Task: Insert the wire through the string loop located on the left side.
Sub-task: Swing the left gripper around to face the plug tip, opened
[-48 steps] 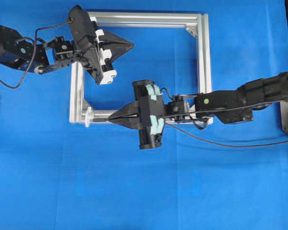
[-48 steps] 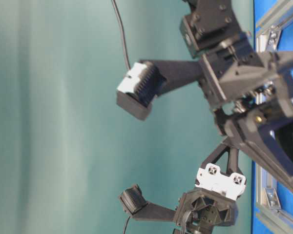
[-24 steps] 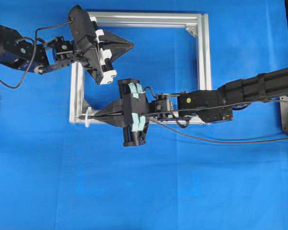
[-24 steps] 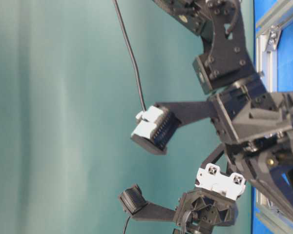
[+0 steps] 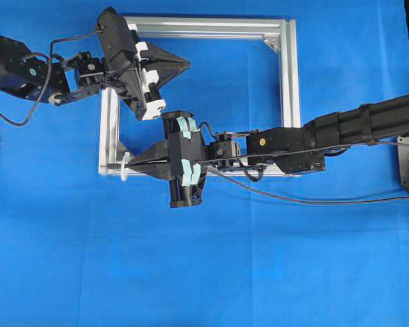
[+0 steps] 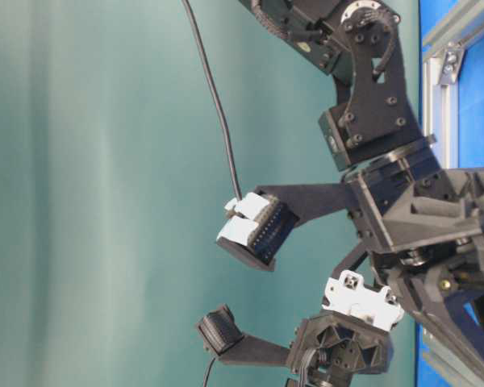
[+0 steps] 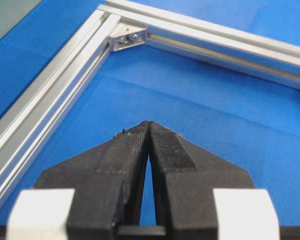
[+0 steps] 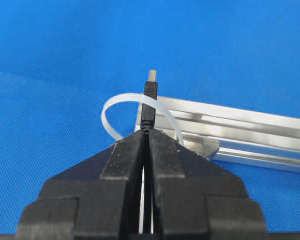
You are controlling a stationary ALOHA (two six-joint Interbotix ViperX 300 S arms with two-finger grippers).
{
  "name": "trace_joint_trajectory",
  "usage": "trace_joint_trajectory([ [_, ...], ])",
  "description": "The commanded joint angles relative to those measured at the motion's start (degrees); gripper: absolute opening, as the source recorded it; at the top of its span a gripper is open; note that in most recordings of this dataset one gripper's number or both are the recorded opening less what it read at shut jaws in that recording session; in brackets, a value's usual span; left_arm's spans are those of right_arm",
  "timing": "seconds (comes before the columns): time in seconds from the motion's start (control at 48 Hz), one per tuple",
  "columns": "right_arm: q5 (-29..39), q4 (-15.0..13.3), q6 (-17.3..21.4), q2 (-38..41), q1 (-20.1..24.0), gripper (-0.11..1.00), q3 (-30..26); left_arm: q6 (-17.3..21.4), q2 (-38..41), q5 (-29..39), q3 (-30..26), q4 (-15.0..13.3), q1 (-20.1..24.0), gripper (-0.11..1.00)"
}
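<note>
Right gripper (image 8: 148,134) is clamped on the wire (image 8: 148,107), its jaws pressed together around the black plug body so that only the plug and its small silver tip stick out ahead. That tip has passed under the arch of the string loop (image 8: 110,107) (the white band curves over and around the plug in the right wrist view), and the loop stands at the end of the silver frame (image 8: 240,131), on the frame's lower left corner in the overhead view. Behind the gripper the wire trails back along the arm and off across the blue surface (image 5: 204,272).

Left gripper (image 7: 149,127) is closed on nothing, parked over the frame's upper left corner, well apart from the loop.

Threading looks well advanced. The next move probably calls for the left gripper to come round and take the tip while the right holds still, keeping the plug centred so it does not drag the loop sideways.

No brand, label or writing is legible anywhere.
</note>
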Motion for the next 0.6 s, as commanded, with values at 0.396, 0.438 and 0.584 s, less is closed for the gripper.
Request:
trace_joint_trajectory([
  [0.396,-0.2,-0.1,-0.1,-1.1,-0.2,0.01,-1.1,0.2,-4.0,-0.4,1.3,0.2,0.4,0.0],
  [0.438,-0.2,0.0,0.0,-1.1,-0.2,0.01,-1.1,0.3,-5.1,-0.3,2.3,0.3,0.8,0.0],
  [0.584,-0.2,0.0,-0.1,-1.1,-0.2,0.01,-1.1,0.5,-10.2,-0.4,7.6,0.2,2.1,0.0],
])
